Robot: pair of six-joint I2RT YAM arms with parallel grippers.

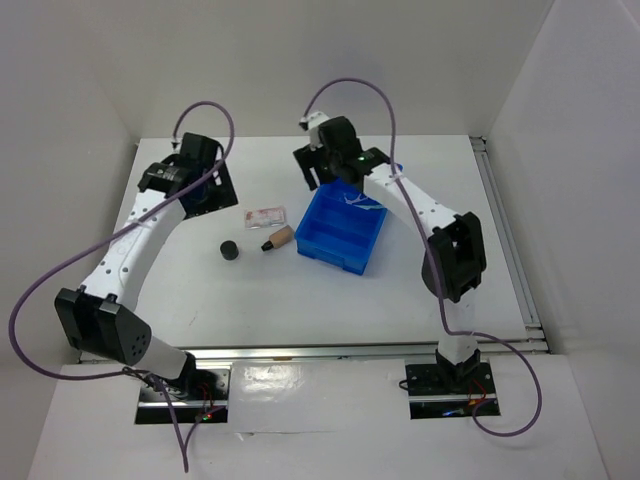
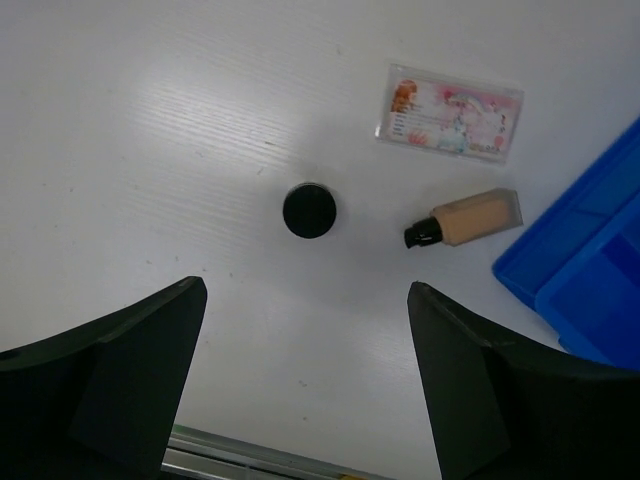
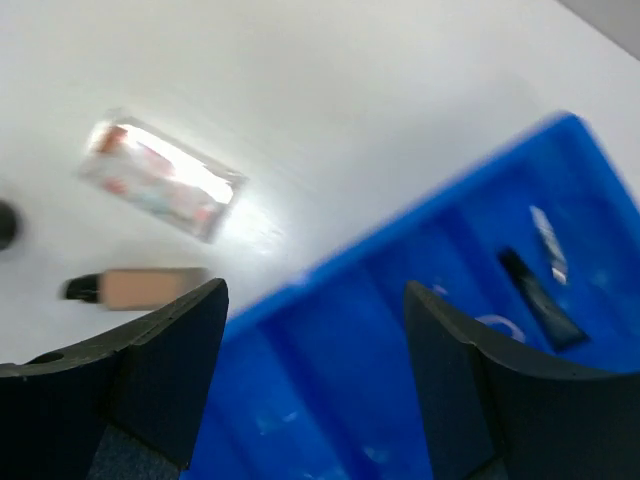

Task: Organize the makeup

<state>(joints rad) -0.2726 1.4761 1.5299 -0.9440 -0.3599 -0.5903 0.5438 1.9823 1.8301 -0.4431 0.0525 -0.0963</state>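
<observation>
A: Nearest first?
B: I see the pot (image 1: pixel 230 250) mid-frame on the table (image 1: pixel 200 300), the tube (image 1: pixel 277 240) just right of it and the packet (image 1: pixel 266 215) behind. The tray (image 1: pixel 335 262) is to their right, with a dark stick (image 3: pixel 535 290) and a silvery stick (image 3: pixel 548 232) inside.
A: Grippers?
B: Left gripper (image 2: pixel 305 288) is upper left, jaws wide and empty. Right gripper (image 3: pixel 315 290) is top centre by the tray's far edge, also wide and holding nothing.
</observation>
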